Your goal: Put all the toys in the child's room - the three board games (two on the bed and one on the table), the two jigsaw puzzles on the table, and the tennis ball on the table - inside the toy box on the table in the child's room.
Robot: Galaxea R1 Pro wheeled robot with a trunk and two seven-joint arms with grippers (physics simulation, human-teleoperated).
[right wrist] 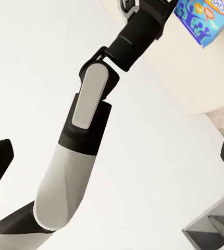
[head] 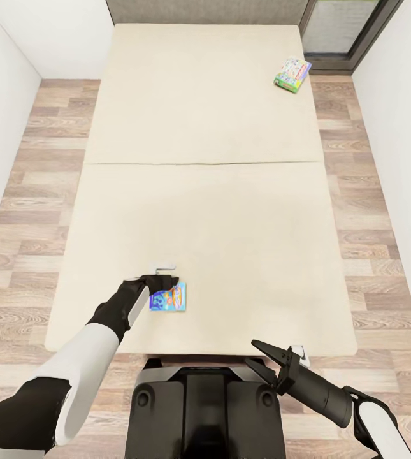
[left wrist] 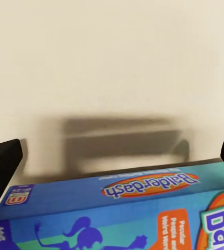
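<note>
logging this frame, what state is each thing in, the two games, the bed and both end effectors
Blue board game: flat on the bed, between the left end effector's fingers.
Green board game: flat near the bed's far right corner, untouched.
Bed: bare mattress.
Left end effector: open around the blue game.
Right end effector: open, empty.

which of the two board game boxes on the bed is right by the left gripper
The blue Balderdash box near the foot of the beige bed, beside the left gripper. The green and blue box lies far off by the headboard.
</note>
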